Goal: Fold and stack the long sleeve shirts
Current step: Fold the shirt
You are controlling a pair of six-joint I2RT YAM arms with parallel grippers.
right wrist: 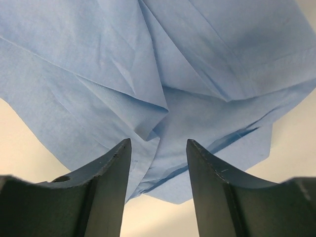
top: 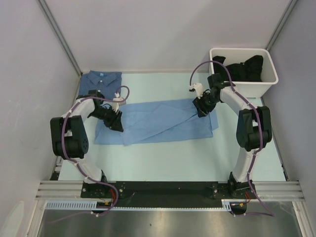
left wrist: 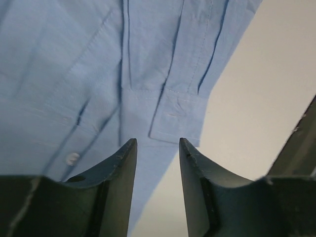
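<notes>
From above, the light sky-blue shirt lies spread across the middle of the tabletop, partly folded. The left hand is low at its left end and the right hand at its right end. The darker denim-blue shirt sits folded at the back left corner, so I'd say this is the second shirt's fold in hand. The white bin at back right holds dark clothing. Left wrist view now: fingers parted, nothing gripped, a sleeve cuff just ahead. Right wrist view: parted too, gripping nothing, over rumpled folds near the cloth's edge. Next, I reckon, both must close on an edge and carry it across together.
</notes>
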